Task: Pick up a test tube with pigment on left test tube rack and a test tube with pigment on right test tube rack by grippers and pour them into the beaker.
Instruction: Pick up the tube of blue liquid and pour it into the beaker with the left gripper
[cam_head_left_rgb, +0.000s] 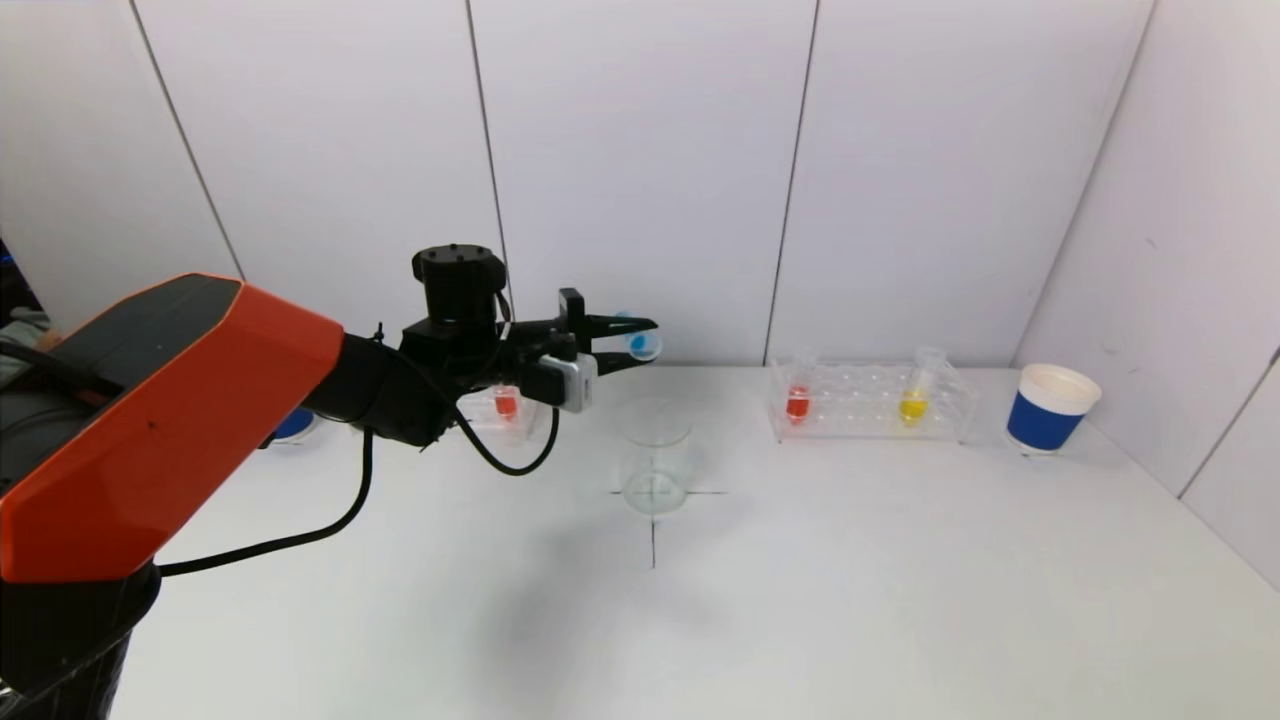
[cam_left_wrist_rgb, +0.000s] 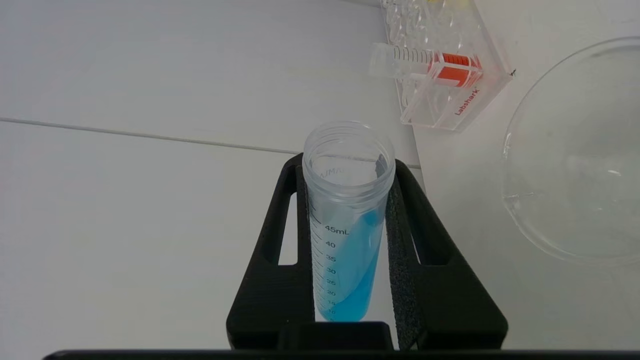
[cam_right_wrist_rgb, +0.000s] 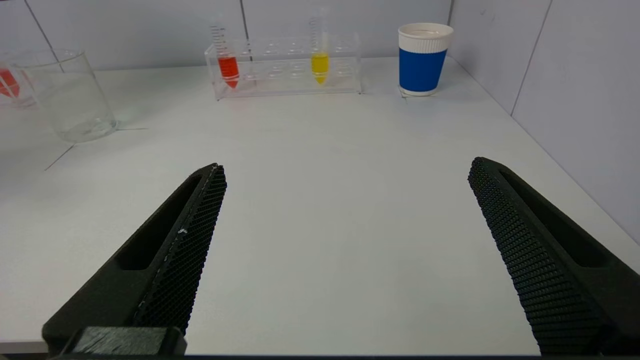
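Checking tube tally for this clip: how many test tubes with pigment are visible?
4. Blue tube in the left gripper; red tube in left rack, partly hidden; red tube and yellow tube in right rack.

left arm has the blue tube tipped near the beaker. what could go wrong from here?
1. The left gripper holds the open blue tube tilted, its mouth apparently not yet over the beaker; pigment may spill on the table.
2. The clear beaker is light-looking; a bump could tip it.
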